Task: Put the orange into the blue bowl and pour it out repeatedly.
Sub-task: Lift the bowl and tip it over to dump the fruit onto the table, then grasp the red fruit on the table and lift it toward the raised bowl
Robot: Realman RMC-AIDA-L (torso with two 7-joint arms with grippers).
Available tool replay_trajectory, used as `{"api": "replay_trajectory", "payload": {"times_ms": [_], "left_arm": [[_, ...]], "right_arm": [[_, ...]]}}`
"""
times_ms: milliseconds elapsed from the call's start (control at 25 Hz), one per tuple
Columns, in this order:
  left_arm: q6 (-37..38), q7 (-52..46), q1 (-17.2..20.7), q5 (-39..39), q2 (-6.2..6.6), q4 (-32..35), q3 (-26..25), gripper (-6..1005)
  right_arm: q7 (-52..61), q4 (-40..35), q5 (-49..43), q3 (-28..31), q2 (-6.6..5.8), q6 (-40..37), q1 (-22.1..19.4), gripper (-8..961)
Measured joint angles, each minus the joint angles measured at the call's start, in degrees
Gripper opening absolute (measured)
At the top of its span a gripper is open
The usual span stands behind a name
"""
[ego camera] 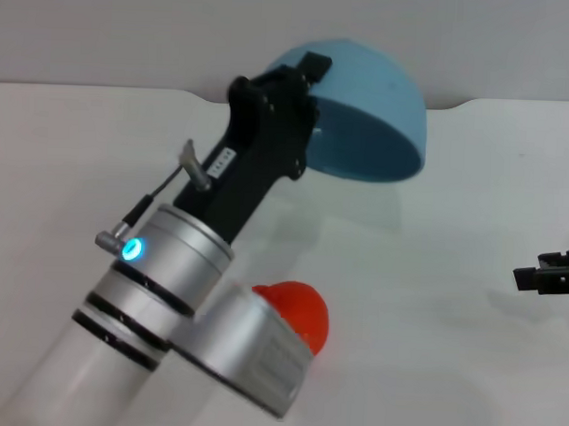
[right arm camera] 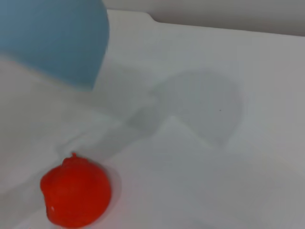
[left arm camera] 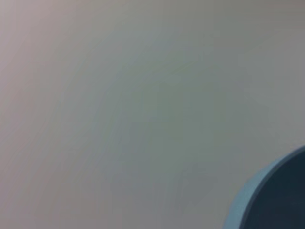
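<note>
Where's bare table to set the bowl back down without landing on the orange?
The widest bare patch of the table lies between the orange and the right gripper at the right edge, below the raised, tipped blue bowl held by the left gripper. The near-left area is crowded by the left arm and orange.

My head view looks forward and down over the table (ego camera: pixel 469 276). My left wrist view sits close against the blue bowl (left arm camera: pixel 281 200) rim. My right wrist view faces left, sharing bowl and orange (right arm camera: pixel 76 193) with the head view.
</note>
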Motion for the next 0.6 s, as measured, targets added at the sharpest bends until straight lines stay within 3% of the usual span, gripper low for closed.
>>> {"api": "replay_trajectory", "payload": {"times_ms": [120, 280, 440, 480, 520, 600], "left_arm": [[3.5, -1.6, 0.3, -9.2, 0.11, 5.9, -0.2, -1], [23.1, -1.6, 2.6, -26.9, 0.61, 20.2, -7.5, -1], [55.6, -7.4, 3.7, -37.9, 0.58, 29.2, -24.2, -1], [68.5, -14.5, 2.5, -39.2, 0.65, 30.8, -32.2, -1], [68.5, -14.5, 2.5, -39.2, 0.65, 30.8, -32.2, -1], [84.7, -27.0, -1.2, -38.5, 0.77, 30.3, -42.7, -1]], "right_arm": [[0.0, 0.2, 0.1, -0.7, 0.00, 0.1, 0.3, 505], [0.0, 0.3, 0.2, -2.6, 0.00, 0.3, 0.7, 506], [-0.3, 0.6, 0.5, -4.9, 0.02, 0.9, 1.6, 506], [-0.4, 0.9, 0.6, -6.2, 0.06, 1.5, 2.2, 507], [-0.4, 0.9, 0.6, -6.2, 0.06, 1.5, 2.2, 507], [-0.5, 1.4, 0.9, -8.0, 0.13, 2.6, 3.0, 507]]}}
